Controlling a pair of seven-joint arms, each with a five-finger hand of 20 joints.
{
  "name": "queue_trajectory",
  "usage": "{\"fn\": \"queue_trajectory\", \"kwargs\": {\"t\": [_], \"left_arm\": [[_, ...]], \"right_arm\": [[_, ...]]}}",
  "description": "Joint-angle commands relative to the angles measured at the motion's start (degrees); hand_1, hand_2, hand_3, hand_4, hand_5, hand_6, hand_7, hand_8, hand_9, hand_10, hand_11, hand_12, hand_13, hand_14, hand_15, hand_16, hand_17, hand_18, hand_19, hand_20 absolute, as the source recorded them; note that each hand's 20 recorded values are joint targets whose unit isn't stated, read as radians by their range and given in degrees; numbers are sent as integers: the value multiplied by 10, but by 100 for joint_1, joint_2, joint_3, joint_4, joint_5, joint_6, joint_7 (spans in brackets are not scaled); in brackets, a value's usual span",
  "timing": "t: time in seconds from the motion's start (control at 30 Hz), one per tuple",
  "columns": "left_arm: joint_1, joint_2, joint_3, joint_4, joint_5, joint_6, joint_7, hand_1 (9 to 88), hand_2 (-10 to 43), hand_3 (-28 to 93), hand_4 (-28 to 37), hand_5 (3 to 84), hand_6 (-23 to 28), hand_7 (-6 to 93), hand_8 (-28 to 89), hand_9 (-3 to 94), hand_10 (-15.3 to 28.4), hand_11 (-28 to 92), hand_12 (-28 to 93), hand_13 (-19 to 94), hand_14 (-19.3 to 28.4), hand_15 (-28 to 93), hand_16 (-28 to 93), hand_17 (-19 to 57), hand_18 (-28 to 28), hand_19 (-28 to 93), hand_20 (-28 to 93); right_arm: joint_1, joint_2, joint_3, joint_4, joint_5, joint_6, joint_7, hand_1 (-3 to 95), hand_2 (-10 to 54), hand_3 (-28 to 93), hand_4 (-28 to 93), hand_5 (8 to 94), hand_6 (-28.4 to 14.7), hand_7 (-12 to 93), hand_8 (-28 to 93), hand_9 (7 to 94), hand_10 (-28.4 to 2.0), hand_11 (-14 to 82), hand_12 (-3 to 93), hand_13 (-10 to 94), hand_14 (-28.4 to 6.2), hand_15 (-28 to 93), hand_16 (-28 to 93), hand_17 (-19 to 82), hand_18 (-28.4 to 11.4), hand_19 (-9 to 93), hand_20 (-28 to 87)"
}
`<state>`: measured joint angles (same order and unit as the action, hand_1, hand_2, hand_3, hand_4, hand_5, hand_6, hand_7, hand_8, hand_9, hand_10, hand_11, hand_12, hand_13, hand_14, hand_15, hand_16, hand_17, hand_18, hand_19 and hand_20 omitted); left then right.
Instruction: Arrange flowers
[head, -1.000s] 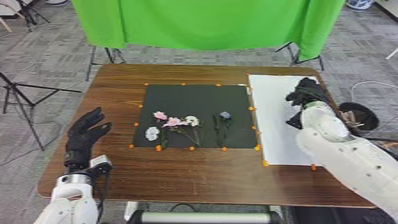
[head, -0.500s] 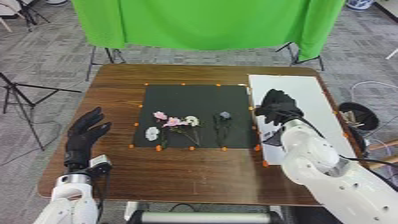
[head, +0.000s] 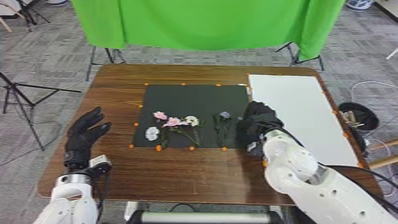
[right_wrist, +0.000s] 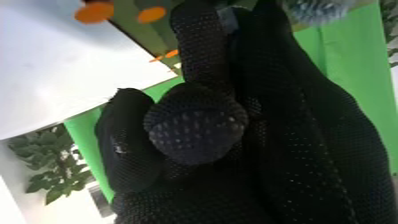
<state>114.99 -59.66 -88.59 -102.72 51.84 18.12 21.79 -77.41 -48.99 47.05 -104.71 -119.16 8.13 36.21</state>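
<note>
My right hand (head: 261, 122) is over the right edge of the dark sheet (head: 187, 95), right of a blue flower (head: 225, 115) on a dark stem. In the right wrist view, my right hand (right_wrist: 311, 115) has curled fingers and holds nothing visible; the blue flower (right_wrist: 320, 9) appears beyond them. Left of the blue one on the sheet lie a white flower (head: 192, 120), pink flowers (head: 173, 121) and another white flower (head: 152, 133). Relaxed and open, my left hand (head: 84, 132) rests beside the sheet over the table's left part.
A white sheet (head: 298, 100) lies on the right of the brown table (head: 191, 175). Orange markers (head: 192, 148) line the sheets' edges. Off the table's right side stands a dark bin (head: 358, 116) with sticks inside. A green cloth (head: 209, 25) hangs behind the table.
My right hand has come leftward and down from the white sheet to the dark sheet's right edge. My left hand and the flowers have stayed put.
</note>
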Motion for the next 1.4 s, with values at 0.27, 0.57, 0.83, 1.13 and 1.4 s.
{"fn": "queue_trajectory", "kwargs": {"t": [0.27, 0.57, 0.83, 1.13, 1.4], "left_arm": [[46, -29, -32, 28, 27, -66, -49, 479, -90, 701, -90, 400, -19, 240, -119, 373, 102, 231, 113, 408, 144, 302, -29, 185, 138, 285, 250], [47, -11, -49, 31, 45, -97, -65, 478, -92, 701, -88, 400, -19, 240, -118, 374, 102, 230, 113, 407, 144, 301, -29, 182, 138, 286, 251], [86, 4, -34, -14, 35, -72, -47, 478, -92, 699, -88, 397, -22, 241, -119, 374, 101, 228, 113, 408, 143, 301, -28, 179, 138, 285, 248], [149, -27, -49, -43, 13, 5, 38, 478, -93, 699, -89, 399, -21, 240, -119, 375, 101, 229, 113, 408, 144, 301, -29, 177, 138, 284, 247], [185, -270, -111, -272, 353, -59, 149, 476, -93, 695, -91, 401, -20, 239, -119, 378, 103, 230, 113, 408, 145, 300, -29, 177, 138, 285, 247]], "right_arm": [[-515, 63, 256, -384, 309, -505, -75, 419, -95, 637, -110, 674, -27, 144, -80, 775, -157, 151, 185, 928, -28, 559, 318, 660, -117, 932, 496], [-652, 135, 586, -661, 461, -635, -137, 356, -95, 644, -125, 652, -35, 134, -84, 744, -166, 141, 184, 919, -32, 562, 313, 650, -122, 932, 498], [-851, 128, 1169, -1045, 622, -701, -228, 323, -95, 624, -116, 644, -41, 119, -78, 744, -172, 141, 186, 923, -33, 562, 306, 656, -120, 932, 500], [-2395, -683, 4467, -1767, 4304, -529, -2520, 279, -29, 643, -133, 645, -36, 123, -78, 719, -173, 134, 190, 773, -121, 436, 271, 463, -176, 798, 391], [-3556, -1572, 5214, -1697, 7342, -828, -5652, 80, -84, 748, -173, 429, 9, 82, -72, 369, -134, 32, 135, 275, -143, 53, 196, 153, -177, 81, 266]]}}
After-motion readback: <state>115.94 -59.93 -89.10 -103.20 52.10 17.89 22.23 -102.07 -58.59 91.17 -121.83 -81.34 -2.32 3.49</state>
